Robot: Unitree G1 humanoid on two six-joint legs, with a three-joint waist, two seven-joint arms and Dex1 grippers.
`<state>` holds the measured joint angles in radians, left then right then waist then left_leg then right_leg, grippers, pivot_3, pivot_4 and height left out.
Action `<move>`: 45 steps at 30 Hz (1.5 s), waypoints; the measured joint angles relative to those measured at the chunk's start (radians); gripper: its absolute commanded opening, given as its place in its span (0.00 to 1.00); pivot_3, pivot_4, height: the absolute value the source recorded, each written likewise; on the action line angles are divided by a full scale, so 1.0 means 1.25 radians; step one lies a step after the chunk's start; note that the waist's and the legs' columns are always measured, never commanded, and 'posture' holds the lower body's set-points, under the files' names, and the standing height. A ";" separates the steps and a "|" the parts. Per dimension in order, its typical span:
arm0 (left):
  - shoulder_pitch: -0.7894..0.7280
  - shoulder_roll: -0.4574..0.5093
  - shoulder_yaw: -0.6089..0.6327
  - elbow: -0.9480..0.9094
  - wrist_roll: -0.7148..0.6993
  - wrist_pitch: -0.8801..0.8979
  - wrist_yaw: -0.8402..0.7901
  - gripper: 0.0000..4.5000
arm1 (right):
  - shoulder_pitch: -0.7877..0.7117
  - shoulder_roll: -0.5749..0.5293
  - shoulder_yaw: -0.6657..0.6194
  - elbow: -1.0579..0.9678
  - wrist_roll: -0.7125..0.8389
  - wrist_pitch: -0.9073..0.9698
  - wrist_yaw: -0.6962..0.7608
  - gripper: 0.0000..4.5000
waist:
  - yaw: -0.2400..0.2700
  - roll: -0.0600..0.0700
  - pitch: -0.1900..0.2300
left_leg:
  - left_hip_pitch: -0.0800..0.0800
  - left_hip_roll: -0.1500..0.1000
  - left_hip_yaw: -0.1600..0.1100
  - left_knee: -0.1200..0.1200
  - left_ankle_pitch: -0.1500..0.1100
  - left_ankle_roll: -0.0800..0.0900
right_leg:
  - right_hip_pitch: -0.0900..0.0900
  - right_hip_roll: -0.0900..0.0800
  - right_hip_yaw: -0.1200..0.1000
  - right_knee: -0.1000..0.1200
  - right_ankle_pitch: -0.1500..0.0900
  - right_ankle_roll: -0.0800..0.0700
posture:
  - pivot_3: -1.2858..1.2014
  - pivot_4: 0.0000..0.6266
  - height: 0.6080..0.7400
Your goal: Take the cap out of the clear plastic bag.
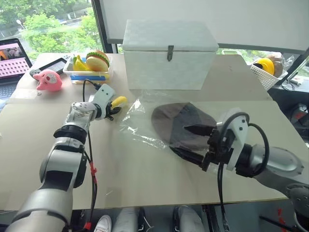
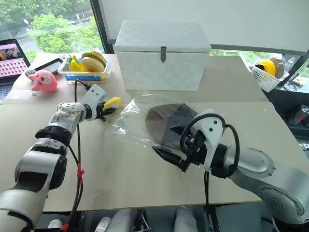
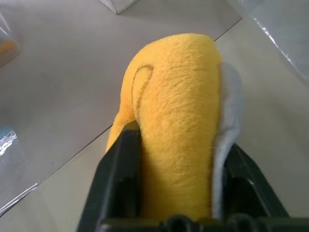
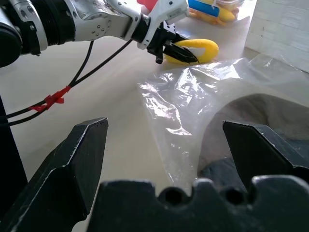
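Observation:
The brown cap (image 1: pixel 179 122) with darker panels lies flat inside the clear plastic bag (image 1: pixel 140 126) on the table, in front of the white box. My right gripper (image 1: pixel 189 141) hovers open over the near right side of the cap, one finger on each side of the bag's film; the right wrist view shows the bag (image 4: pixel 193 101) between its spread fingers. My left gripper (image 1: pixel 115 107) is off to the bag's left, shut on a yellow plush toy (image 3: pixel 178 121) that rests at the bag's far left corner.
A white lidded box (image 1: pixel 169 53) stands behind the bag. At the back left are a tray of toy food (image 1: pixel 89 65), a pink plush (image 1: pixel 48 79) and a laptop (image 1: pixel 12 60). A white basket (image 1: pixel 268 72) sits at the back right.

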<state>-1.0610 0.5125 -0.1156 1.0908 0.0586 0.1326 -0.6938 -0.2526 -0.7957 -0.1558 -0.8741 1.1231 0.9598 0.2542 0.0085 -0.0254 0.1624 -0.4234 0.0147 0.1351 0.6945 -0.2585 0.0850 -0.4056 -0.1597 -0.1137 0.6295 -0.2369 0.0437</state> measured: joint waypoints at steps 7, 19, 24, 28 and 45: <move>-0.001 -0.008 0.049 0.024 -0.013 -0.001 0.083 0.07 | 0.000 0.003 0.014 0.000 -0.024 -0.013 -0.001 1.00 | -0.004 0.000 0.000 | 0.001 0.000 0.000 0.001 0.000 0.000 | 0.000 0.000 0.000 0.000 0.000 0.000 | 0.52 0.24 0.87; -0.005 0.155 0.139 0.178 0.043 -0.092 0.523 0.07 | 0.023 0.042 0.040 0.012 -0.081 -0.018 -0.029 1.00 | -0.005 -0.002 0.001 | -0.001 -0.001 0.000 0.001 -0.001 0.001 | 0.000 -0.001 -0.001 0.001 0.001 0.002 | 0.52 0.24 0.87; -0.042 0.146 0.129 0.223 0.085 -0.142 0.578 0.25 | 0.036 0.060 0.054 0.009 -0.102 -0.018 -0.057 1.00 | 0.013 -0.005 0.001 | -0.006 -0.002 -0.002 0.004 -0.001 0.001 | -0.001 -0.001 -0.005 0.000 0.001 0.002 | 0.52 0.24 0.87; -0.080 0.129 0.134 0.225 0.104 -0.140 0.584 0.57 | 0.047 0.062 0.054 0.008 -0.104 -0.018 -0.073 1.00 | 0.005 -0.005 0.001 | -0.006 -0.002 -0.002 0.004 -0.001 0.001 | -0.001 -0.001 -0.005 0.000 0.001 0.002 | 0.52 0.24 0.87; -0.106 0.159 0.185 0.233 0.114 -0.214 0.564 0.80 | 0.054 0.053 0.051 0.011 -0.112 -0.018 -0.066 1.00 | -0.008 -0.006 0.001 | -0.006 -0.002 -0.001 0.005 -0.001 0.001 | -0.002 -0.001 -0.005 0.001 0.001 0.002 | 0.52 0.24 0.87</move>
<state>-1.1933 0.7116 0.1160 1.3827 0.2012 -0.1346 0.0116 -0.1857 -0.7291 -0.0921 -0.8604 0.9827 0.9370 0.1720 -0.0019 -0.0324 0.1635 -0.4304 0.0127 0.1334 0.7007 -0.2592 0.0862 -0.4076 -0.1612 -0.1203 0.6311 -0.2356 0.0463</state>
